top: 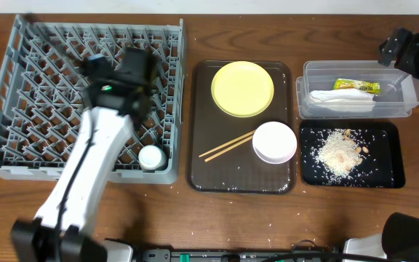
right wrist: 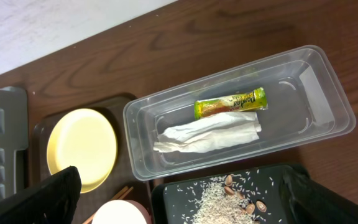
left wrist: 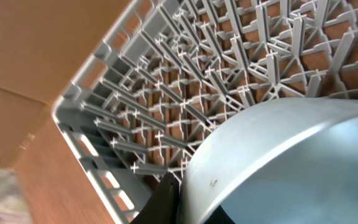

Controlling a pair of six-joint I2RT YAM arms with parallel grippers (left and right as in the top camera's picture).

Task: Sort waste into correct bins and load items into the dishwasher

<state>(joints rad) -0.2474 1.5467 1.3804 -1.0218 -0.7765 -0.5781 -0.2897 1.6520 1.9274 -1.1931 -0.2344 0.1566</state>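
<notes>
My left gripper (left wrist: 188, 208) is shut on the rim of the light-blue bowl (left wrist: 278, 162), held tilted over the grey dishwasher rack (left wrist: 166, 93). From overhead that gripper (top: 133, 67) hovers over the rack (top: 20, 87), where a small white cup (top: 151, 157) stands in the front corner. My right gripper (right wrist: 182, 205) is open and holds nothing, high above the clear tub (right wrist: 328, 93) with the wrapper (right wrist: 230, 103) and napkin (right wrist: 207, 135) inside. Rice crumbs (top: 338, 151) lie in the black tray (top: 388, 175).
The dark-brown serving tray (top: 202, 175) holds the yellow plate (top: 243, 88), the white bowl (top: 274, 142) and the chopsticks (top: 226, 146). Stray rice grains lie on it and on the table in front.
</notes>
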